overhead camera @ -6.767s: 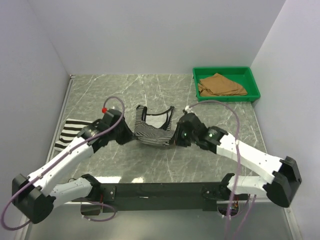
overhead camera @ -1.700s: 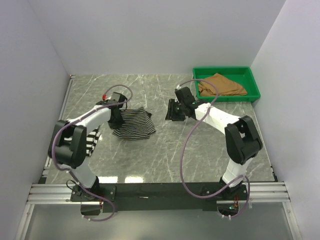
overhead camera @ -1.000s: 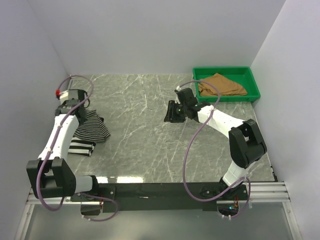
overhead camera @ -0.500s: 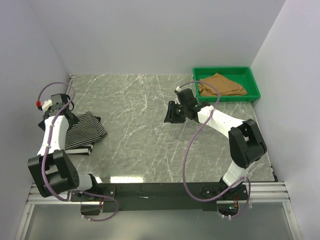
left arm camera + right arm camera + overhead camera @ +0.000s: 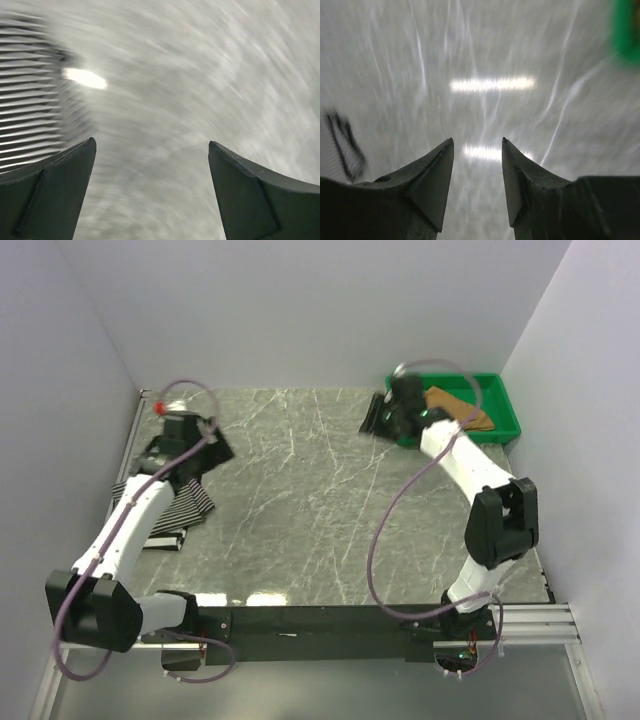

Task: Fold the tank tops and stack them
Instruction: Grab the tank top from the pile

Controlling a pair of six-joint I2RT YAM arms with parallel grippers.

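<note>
thin-stripe blk/wht top (image 5: 193, 503) folded atop wide-stripe top (image 5: 163, 537)

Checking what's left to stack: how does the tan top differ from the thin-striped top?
The tan top lies in the green tray at far right; the thin-striped top lies at the left, on the wide-striped top. The tan top is plain, the thin-striped top black-and-white. Neither is held.

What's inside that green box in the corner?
A crumpled tan-brown cloth tank top lies in the green plastic tray. The robot's right arm hides the tray's left part, and anything beneath the top is covered.
</note>
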